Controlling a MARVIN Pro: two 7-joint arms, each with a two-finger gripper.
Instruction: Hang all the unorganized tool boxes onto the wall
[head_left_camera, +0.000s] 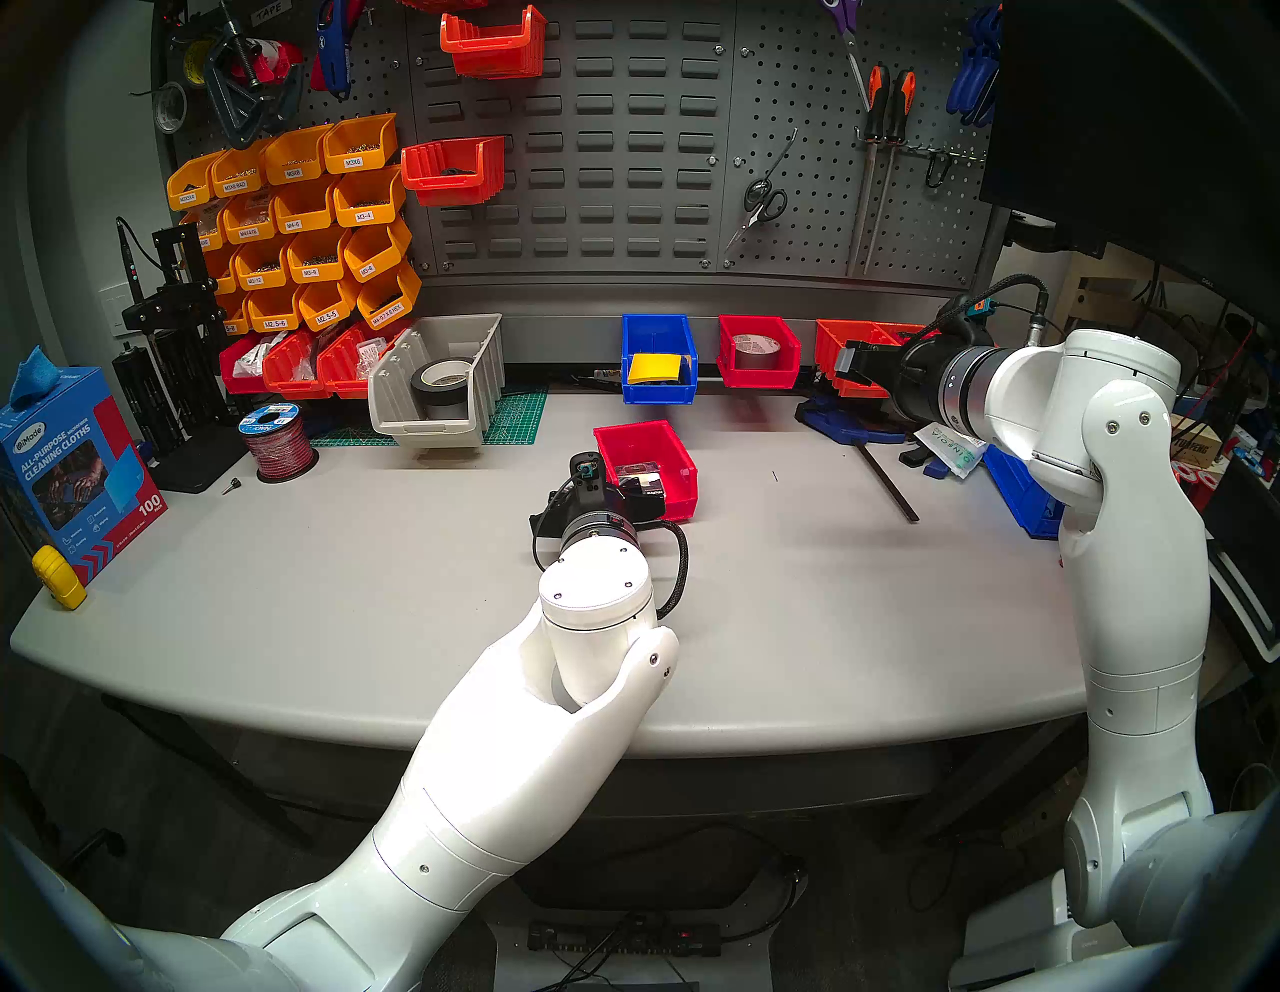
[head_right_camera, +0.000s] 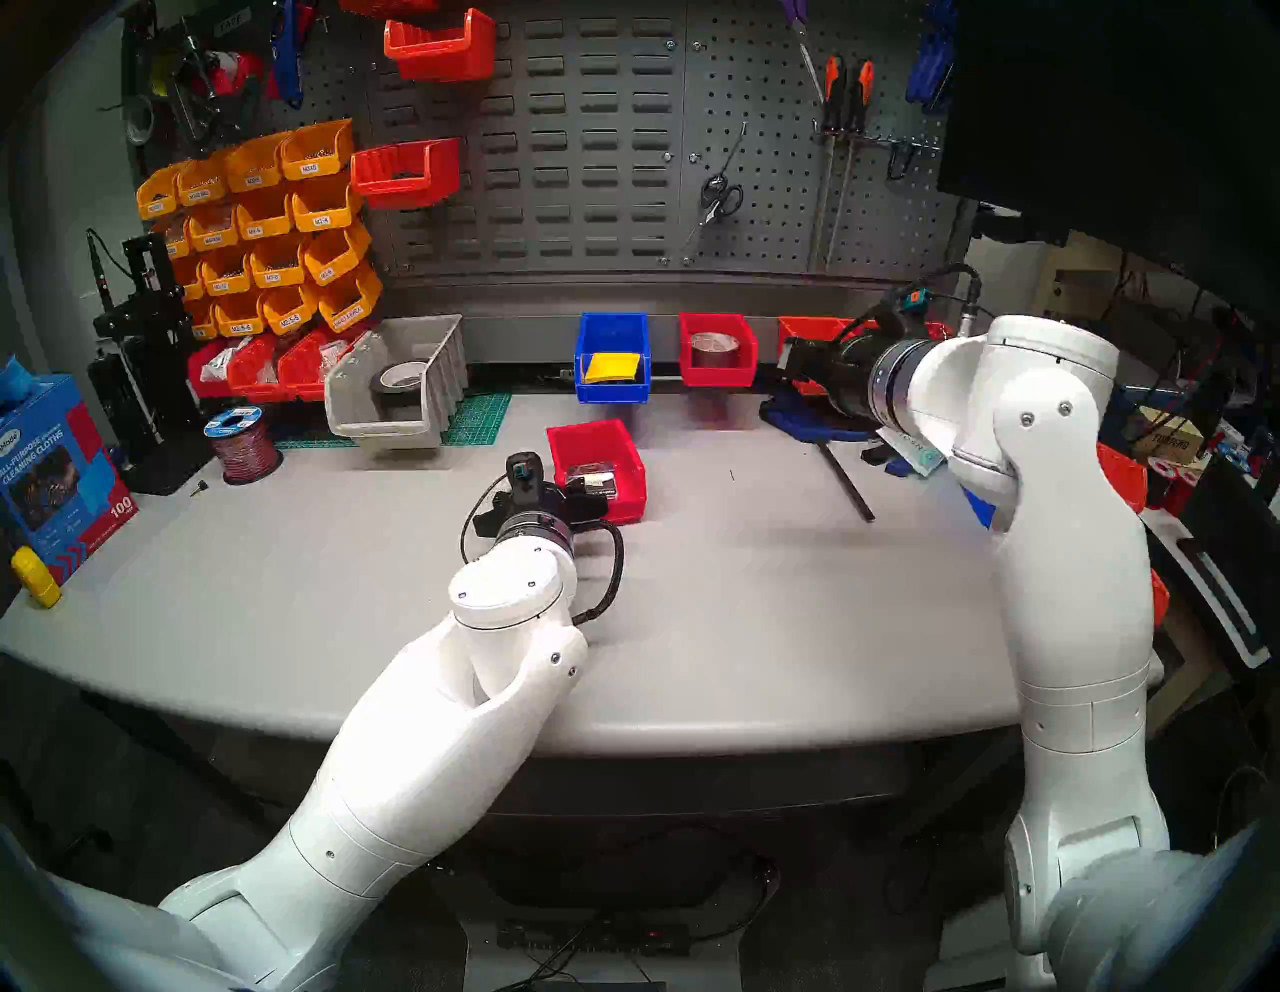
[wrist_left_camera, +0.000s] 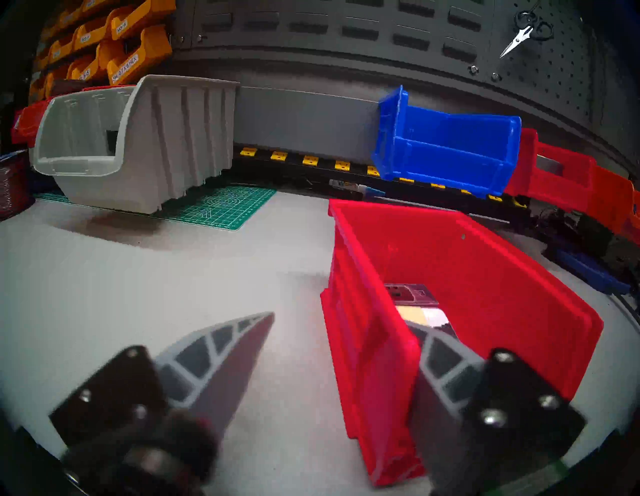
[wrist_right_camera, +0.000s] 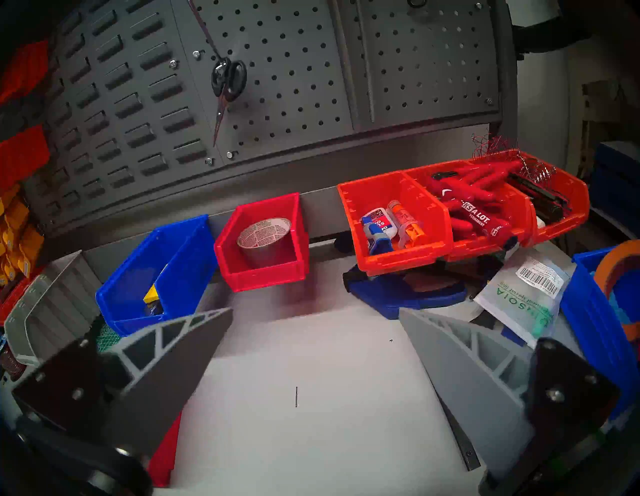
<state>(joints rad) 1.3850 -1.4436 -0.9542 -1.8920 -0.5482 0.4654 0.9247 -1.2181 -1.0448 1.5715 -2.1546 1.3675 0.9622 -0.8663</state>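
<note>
Glossy white rounded arm shells (head_left_camera: 526, 700) with small screws; black wrist collars, silver ring behind right one; braided black cables; grey ribbed triangular fingers (wrist_left_camera: 221, 350) on black screwed mounts.

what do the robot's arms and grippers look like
Both arms have glossy white rounded shells with small dark screws and a silver-black wrist ring. Each gripper, left and right, has black mounts and grey triangular ribbed fingers; black braided cables loop at the wrists.
</note>
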